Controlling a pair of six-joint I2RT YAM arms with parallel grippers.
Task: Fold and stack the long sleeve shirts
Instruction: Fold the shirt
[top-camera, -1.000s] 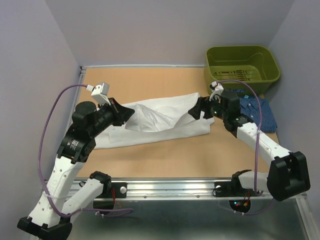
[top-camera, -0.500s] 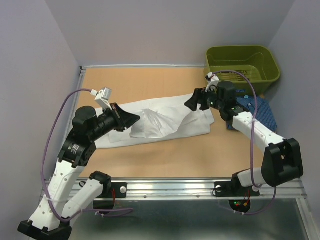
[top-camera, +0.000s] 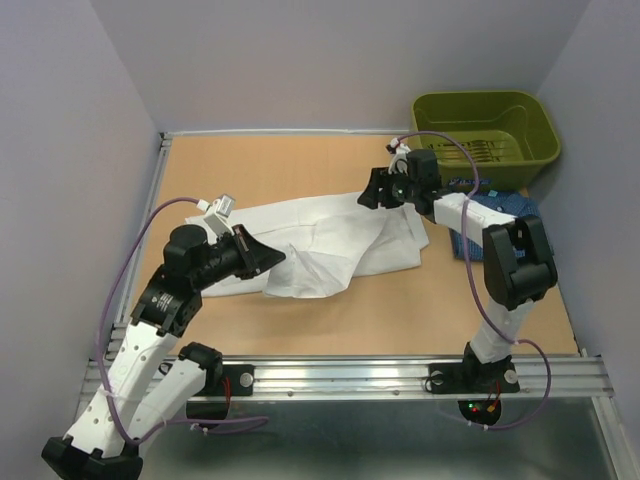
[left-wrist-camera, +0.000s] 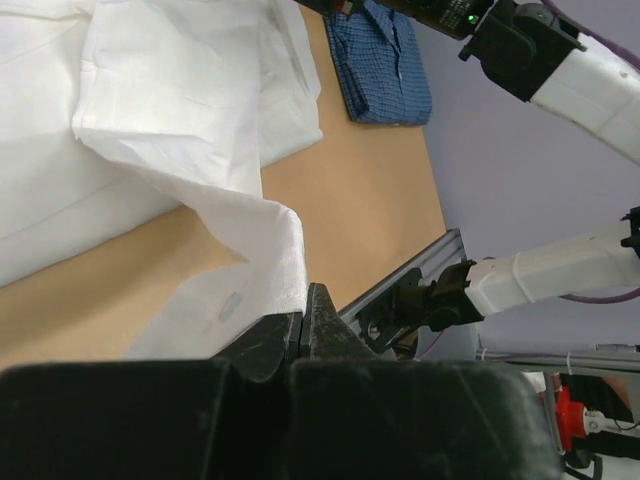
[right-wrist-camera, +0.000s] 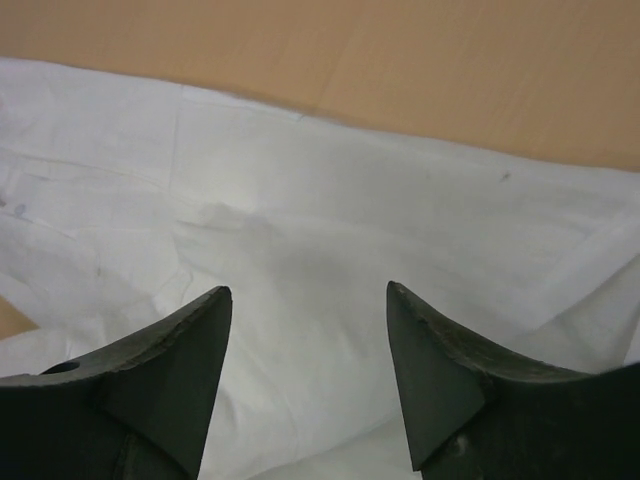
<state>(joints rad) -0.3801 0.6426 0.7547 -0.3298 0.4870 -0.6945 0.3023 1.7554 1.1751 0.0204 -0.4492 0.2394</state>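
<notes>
The white shirt (top-camera: 335, 235) lies spread across the middle of the table, rumpled. My left gripper (top-camera: 276, 258) is shut on a fold of its near edge and holds the cloth lifted; in the left wrist view the white shirt (left-wrist-camera: 180, 100) runs down into the closed left gripper (left-wrist-camera: 303, 318). My right gripper (top-camera: 369, 196) is open and empty, just over the shirt's far right part; in the right wrist view the right gripper (right-wrist-camera: 308, 290) has the white shirt (right-wrist-camera: 330, 200) between and beyond its fingers. The folded dark blue shirt (top-camera: 508, 205) lies at the right, partly behind my right arm, and shows in the left wrist view (left-wrist-camera: 380, 60).
An olive-green bin (top-camera: 485, 125) stands at the back right corner, just beyond the blue shirt. Bare tan table (top-camera: 270, 165) lies behind the white shirt and in front of it (top-camera: 400, 305). The metal rail (top-camera: 350, 375) runs along the near edge.
My left gripper has moved right and nearer, dragging the white cloth fold with it. My right gripper has moved back and left along the shirt's far edge.
</notes>
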